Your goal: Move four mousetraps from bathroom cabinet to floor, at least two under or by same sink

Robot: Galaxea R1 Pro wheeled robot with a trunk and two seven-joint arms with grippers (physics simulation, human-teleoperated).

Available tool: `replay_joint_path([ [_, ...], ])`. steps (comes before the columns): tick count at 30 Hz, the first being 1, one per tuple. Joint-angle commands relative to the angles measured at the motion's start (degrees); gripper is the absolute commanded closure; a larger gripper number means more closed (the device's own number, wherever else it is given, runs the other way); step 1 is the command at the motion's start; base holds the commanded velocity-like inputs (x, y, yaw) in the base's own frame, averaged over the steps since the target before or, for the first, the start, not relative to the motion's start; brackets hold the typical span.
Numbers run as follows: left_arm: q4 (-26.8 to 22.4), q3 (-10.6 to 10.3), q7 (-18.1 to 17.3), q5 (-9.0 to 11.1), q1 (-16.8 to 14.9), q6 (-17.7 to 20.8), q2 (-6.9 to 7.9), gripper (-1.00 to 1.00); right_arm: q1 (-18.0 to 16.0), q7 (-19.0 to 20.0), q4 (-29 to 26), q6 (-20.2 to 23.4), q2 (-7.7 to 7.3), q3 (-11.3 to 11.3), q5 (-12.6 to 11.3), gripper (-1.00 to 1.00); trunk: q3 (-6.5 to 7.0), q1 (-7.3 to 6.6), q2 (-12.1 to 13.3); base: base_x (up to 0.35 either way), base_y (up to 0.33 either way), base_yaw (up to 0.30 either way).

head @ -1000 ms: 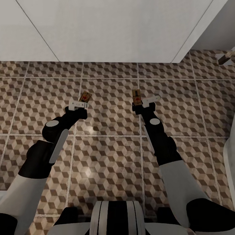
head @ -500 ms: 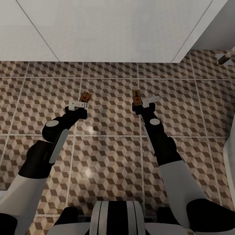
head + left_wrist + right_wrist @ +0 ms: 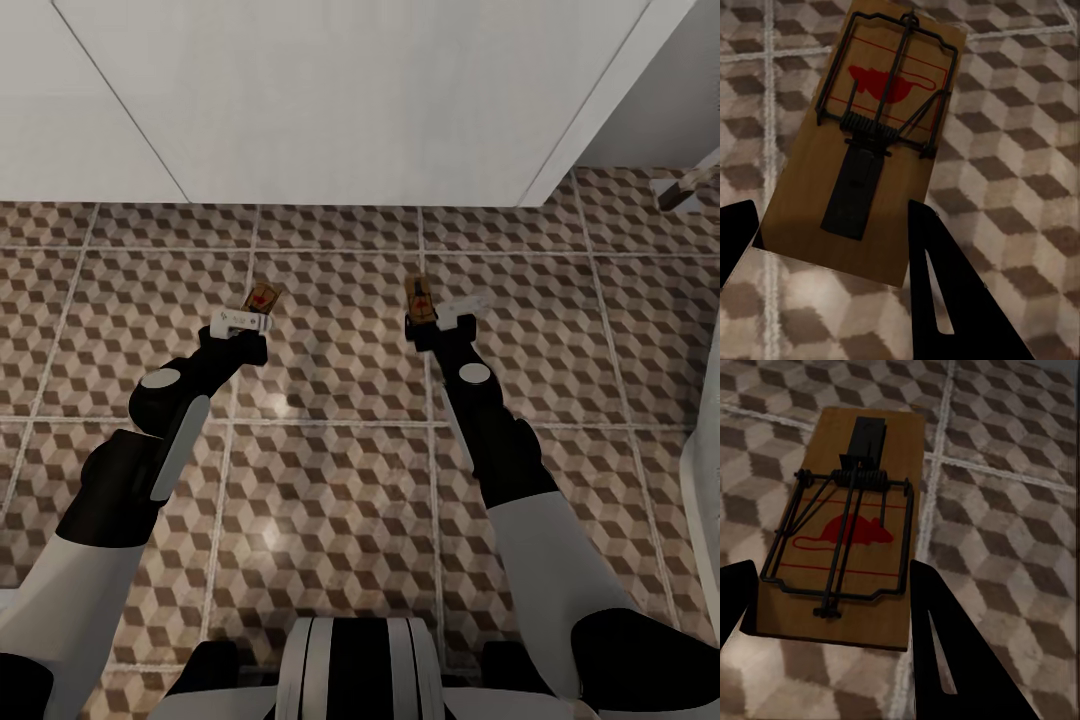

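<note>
Mousetraps (image 3: 263,297) (image 3: 420,298) are being held clenched in left gripper (image 3: 243,322) and right gripper (image 3: 440,322); view is being shifted, white unit (image 3: 330,90) nearer, floor (image 3: 330,480) placement pending.

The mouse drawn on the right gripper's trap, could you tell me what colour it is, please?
Red, on the tan wooden mousetrap; the right wrist view shows it best.

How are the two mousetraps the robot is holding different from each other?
The left gripper grips its mousetrap at the black tab end, red picture far out. The right gripper grips its mousetrap at the red mouse picture end, black tab far out. Both are flat tan wood with black wire, held above the bathroom floor.
</note>
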Motion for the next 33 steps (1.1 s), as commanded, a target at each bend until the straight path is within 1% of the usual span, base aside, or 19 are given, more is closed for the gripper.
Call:
replay_joint_path([
  [1, -0.06, -0.10, 0.37, 0.53, -0.03, 0.24, 0.05, 1.00, -0.02, -0.14, -0.05, 0.38, -0.03, 0.10, 0.22, 1.00, 0.20, -0.03, 0.00, 0.000, 0.000, 0.000],
  [2, -0.06, -0.10, 0.37, 0.52, -0.03, 0.24, 0.05, 1.00, -0.02, -0.14, -0.03, 0.38, -0.04, 0.10, 0.22, 1.00, 0.42, -0.05, 0.02, 0.000, 0.000, 0.000],
  [10, 0.02, -0.10, 0.37, 0.59, 0.02, 0.31, 0.05, 1.00, -0.02, -0.07, 0.76, 0.46, -0.07, 0.16, 0.37, 1.00, 0.42, -0.05, 0.02, 0.000, 0.000, 0.000],
  [15, 0.03, -0.10, 0.37, 0.60, 0.94, 0.32, 0.05, 1.00, -0.02, -0.03, 1.11, 0.46, -0.12, 0.12, 0.38, 1.00, 0.42, -0.05, 0.02, 0.000, 0.000, 0.000],
  [20, -0.05, -0.10, 0.37, 0.60, 1.09, 0.89, 0.05, 1.00, -0.02, 0.00, 1.15, 0.46, -0.12, 0.16, 0.39, 1.00, 0.42, -0.05, 0.02, 0.000, 0.000, 0.000],
  [29, -0.06, -0.10, 0.37, 0.60, 1.11, 1.63, 0.05, 1.00, -0.02, -0.04, 1.16, 0.46, -0.07, 0.18, 0.47, 1.00, -1.57, 0.18, -0.10, 0.000, 0.000, 0.000],
  [33, -0.06, -0.10, 0.37, 0.60, 1.10, 1.62, 0.05, 1.00, -0.02, -0.05, 1.16, 0.46, -0.07, 0.18, 0.60, 1.00, -1.57, 0.28, -0.16, 0.000, 0.000, 0.000],
])
